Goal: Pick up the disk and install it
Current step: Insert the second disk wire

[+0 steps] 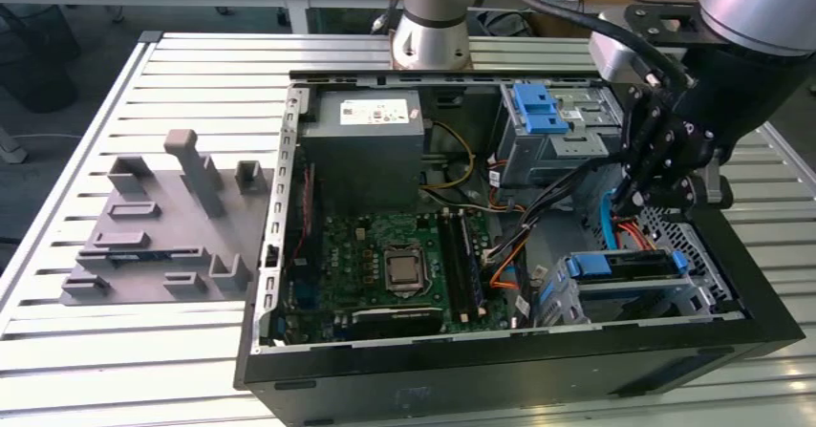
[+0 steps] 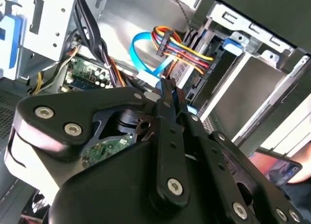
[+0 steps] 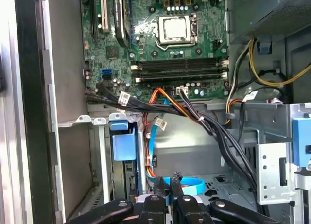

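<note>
The disk [image 1: 621, 266], grey with a bright blue frame, lies in the metal drive cage [image 1: 695, 298] at the near right corner of the open computer case. Its blue end piece [image 3: 123, 142] shows in the first wrist view, and again as the blue end piece [image 2: 233, 43] in the second wrist view. My black gripper [image 1: 628, 202] hangs inside the case just behind that cage, apart from the disk. Its fingers [image 3: 159, 186] stand close together with the blue flat cable between them. In the second wrist view the gripper [image 2: 167, 90] points at the bundle of coloured cables.
Black and orange cable bundles [image 3: 194, 114] run close to the fingers. The motherboard [image 1: 396, 265], power supply [image 1: 370, 131] and an upper bay with a blue latch [image 1: 542, 112] lie in the case. A grey fixture plate [image 1: 166, 231] lies at the exterior view's left.
</note>
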Action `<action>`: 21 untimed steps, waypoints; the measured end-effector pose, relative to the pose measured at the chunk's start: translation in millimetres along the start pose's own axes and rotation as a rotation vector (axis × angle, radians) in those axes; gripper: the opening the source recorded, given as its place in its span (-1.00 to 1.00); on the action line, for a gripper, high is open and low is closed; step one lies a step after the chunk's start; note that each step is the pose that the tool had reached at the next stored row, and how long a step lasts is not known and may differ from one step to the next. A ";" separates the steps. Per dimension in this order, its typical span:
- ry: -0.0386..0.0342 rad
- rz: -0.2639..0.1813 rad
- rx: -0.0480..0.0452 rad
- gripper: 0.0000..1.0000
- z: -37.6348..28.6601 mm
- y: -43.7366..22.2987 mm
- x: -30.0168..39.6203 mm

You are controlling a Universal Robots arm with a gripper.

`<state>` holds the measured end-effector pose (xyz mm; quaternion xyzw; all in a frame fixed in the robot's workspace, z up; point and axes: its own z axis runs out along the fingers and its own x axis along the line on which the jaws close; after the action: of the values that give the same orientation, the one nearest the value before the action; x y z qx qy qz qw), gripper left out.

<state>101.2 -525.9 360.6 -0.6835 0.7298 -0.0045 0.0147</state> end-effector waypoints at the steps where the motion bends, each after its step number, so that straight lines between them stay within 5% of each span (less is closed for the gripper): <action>1: -0.0004 -0.001 0.0053 -0.68 0.3 1.3 0.2; 11: -0.0010 -0.015 0.0063 -0.68 7.7 2.1 11.3; 21: -0.0008 -0.023 0.0063 -0.68 10.0 1.9 14.8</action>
<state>98.6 -540.4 350.4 -0.6917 0.7219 -0.0067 0.0171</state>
